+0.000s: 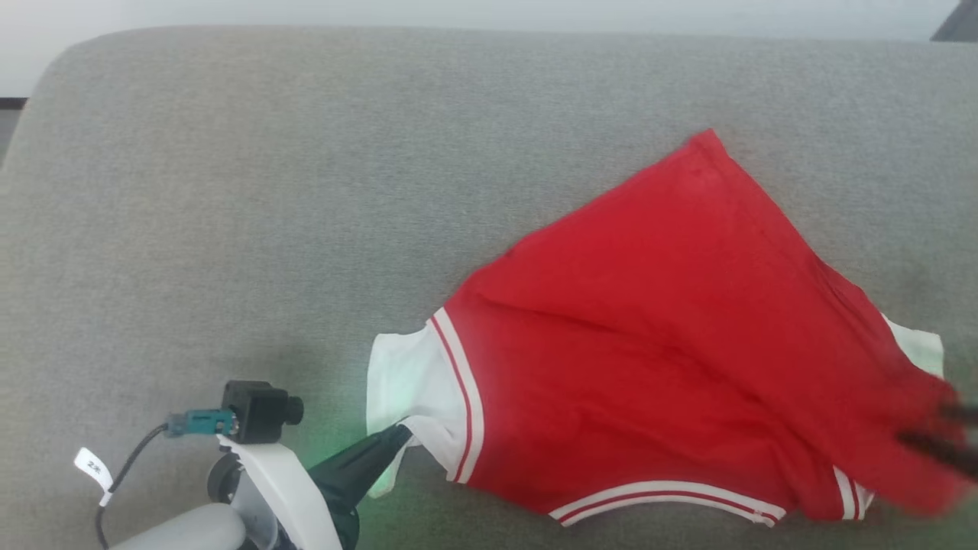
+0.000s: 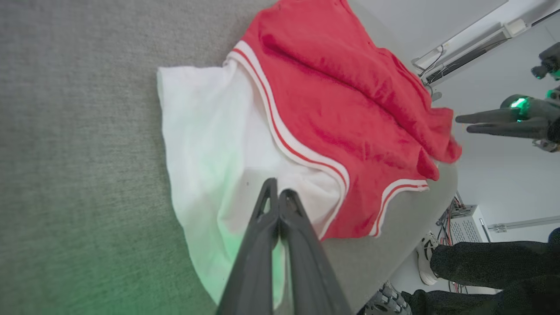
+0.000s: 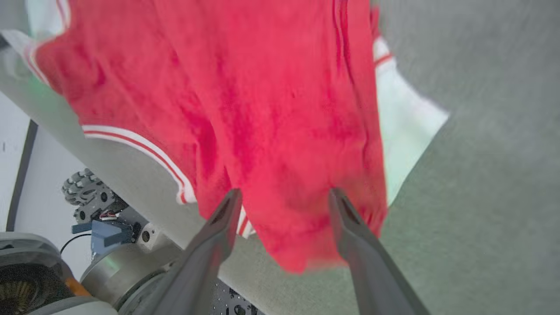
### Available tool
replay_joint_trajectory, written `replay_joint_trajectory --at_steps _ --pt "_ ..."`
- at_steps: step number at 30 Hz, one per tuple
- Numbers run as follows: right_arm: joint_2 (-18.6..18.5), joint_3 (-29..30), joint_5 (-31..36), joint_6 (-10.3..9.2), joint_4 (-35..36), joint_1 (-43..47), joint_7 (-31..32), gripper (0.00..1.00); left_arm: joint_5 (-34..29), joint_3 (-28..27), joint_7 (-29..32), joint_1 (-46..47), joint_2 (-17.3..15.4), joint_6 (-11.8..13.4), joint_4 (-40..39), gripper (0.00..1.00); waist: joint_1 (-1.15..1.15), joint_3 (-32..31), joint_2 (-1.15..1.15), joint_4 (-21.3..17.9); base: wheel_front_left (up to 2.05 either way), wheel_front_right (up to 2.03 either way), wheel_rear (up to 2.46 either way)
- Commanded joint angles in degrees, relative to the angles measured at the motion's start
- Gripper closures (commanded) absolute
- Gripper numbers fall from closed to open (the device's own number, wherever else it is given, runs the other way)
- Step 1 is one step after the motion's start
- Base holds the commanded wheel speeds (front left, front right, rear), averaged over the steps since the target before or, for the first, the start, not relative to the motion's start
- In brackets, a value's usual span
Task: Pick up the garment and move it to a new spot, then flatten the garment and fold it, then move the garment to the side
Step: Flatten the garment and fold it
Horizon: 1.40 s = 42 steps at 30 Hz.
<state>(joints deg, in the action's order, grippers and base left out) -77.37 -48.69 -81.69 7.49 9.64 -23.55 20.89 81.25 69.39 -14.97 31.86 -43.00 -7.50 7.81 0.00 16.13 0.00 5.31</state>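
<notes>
Left gripper (image 1: 403,435) is closest, down at my lower left. Its fingers are squeezed flat together on the edge of the jersey's (image 1: 672,328) white sleeve (image 1: 409,374), so it looks like I've got that sleeve pinched. The jersey is lying rumpled on the grey surface (image 1: 229,191), over on the right half, with one red corner pointing away from me and the striped trim near the front edge. The right gripper (image 3: 284,203) is a blur at the right edge of the head view. On its own wrist cam the fingers are spread wide around a loose red fold, clamping nothing.
</notes>
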Motion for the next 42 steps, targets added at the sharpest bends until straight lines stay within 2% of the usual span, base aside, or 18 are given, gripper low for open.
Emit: replay_joint_trajectory --at_steps 1,5,7,8,12,16,19,23,27,33,34,35,36,37,40,41,42 --pt "-1.5 1.5 -1.8 -0.01 1.3 -0.4 -0.7 0.00 -0.2 0.2 -0.2 -0.5 0.2 0.1 -0.2 1.00 0.00 0.1 0.00 0.6 0.00 0.00 0.00" --pt "-4.5 7.5 -3.4 0.00 2.8 -4.6 -1.4 0.00 -0.4 0.5 0.0 0.6 1.1 0.1 -0.6 1.00 0.00 0.8 0.00 2.2 0.00 0.00 0.00" --pt "-4.5 10.0 0.0 -0.01 0.7 -7.6 -1.7 0.00 -0.6 0.7 0.0 1.1 1.9 0.1 -0.8 1.00 0.00 1.5 0.00 3.2 0.00 0.00 0.00" --pt "-3.2 10.7 3.3 -0.04 0.1 -9.3 -1.4 0.00 -0.7 0.8 -0.1 1.3 2.3 0.1 -0.9 1.00 0.00 1.9 0.00 3.7 0.00 0.00 0.00" --pt "7.4 12.0 13.9 0.00 -4.8 -17.2 2.2 0.00 -1.2 1.4 -0.1 2.1 3.9 0.1 -0.3 1.00 0.00 3.8 0.00 5.9 0.00 0.00 0.00" --pt "18.3 10.6 21.2 -0.05 -12.3 -24.6 8.1 0.00 -1.7 1.7 -0.1 3.7 6.1 0.1 0.0 1.00 0.00 6.2 0.00 8.0 0.00 0.00 0.00" --pt "23.5 8.4 25.2 -0.04 -17.7 -28.5 11.8 0.00 -1.9 1.9 -0.2 4.7 7.5 0.1 0.4 1.00 0.00 7.9 0.00 9.3 0.00 0.00 0.00" --pt "25.9 4.7 29.3 -0.05 -23.2 -31.3 15.1 0.00 -1.9 2.2 -0.2 5.6 9.4 0.1 0.8 1.00 0.00 9.7 0.00 10.6 0.00 0.00 0.00" --pt "25.4 0.9 32.7 -0.05 -27.3 -33.2 17.4 0.00 -1.8 2.3 -0.2 6.3 10.6 0.1 1.2 1.00 0.00 10.8 0.00 11.5 0.00 0.00 0.00" --pt "26.4 -1.6 31.1 -0.06 -29.9 -33.7 18.0 0.00 -1.7 2.0 -0.2 6.8 11.2 0.1 1.4 1.00 0.00 11.6 0.00 11.7 0.00 0.00 0.00" --pt "26.6 -1.8 30.6 -0.06 -30.3 -33.8 18.1 0.04 -1.7 1.8 -0.3 6.8 11.3 0.1 1.4 1.00 0.00 11.7 0.00 11.7 0.00 0.00 0.00" --pt "26.7 -2.3 30.1 -0.06 -30.4 -33.8 18.5 0.58 -1.7 1.6 -0.3 6.8 11.3 0.1 1.5 1.00 0.00 11.7 0.00 11.7 0.00 0.00 0.00" --pt "26.7 -2.8 29.6 -0.06 -30.6 -34.0 18.6 0.91 -1.7 1.1 -0.3 6.7 11.4 0.1 1.6 1.00 0.00 11.7 0.00 11.6 0.00 0.00 0.00" --pt "26.8 -3.0 29.1 -0.06 -30.9 -34.3 18.1 1.00 -1.7 0.8 -0.3 6.6 11.4 0.1 1.7 1.00 0.00 11.7 0.00 11.5 0.00 0.00 0.00" --pt "27.5 -1.9 28.6 -0.06 -31.4 -36.1 13.9 1.00 -2.7 -2.7 -0.3 6.2 11.7 0.1 1.1 1.00 0.00 11.1 0.00 11.1 0.00 0.00 0.00" --pt "27.8 -1.1 28.9 -0.06 -31.4 -36.9 11.4 0.88 -3.1 -4.2 -0.3 5.7 11.9 0.1 0.6 1.00 0.00 10.8 0.00 10.9 0.00 0.00 0.00" --pt "28.2 -0.3 28.6 -0.06 -32.1 -37.3 9.4 0.88 -3.7 -5.8 -0.3 5.3 11.9 0.1 0.2 1.00 0.00 10.4 0.00 10.7 0.00 0.00 0.00"
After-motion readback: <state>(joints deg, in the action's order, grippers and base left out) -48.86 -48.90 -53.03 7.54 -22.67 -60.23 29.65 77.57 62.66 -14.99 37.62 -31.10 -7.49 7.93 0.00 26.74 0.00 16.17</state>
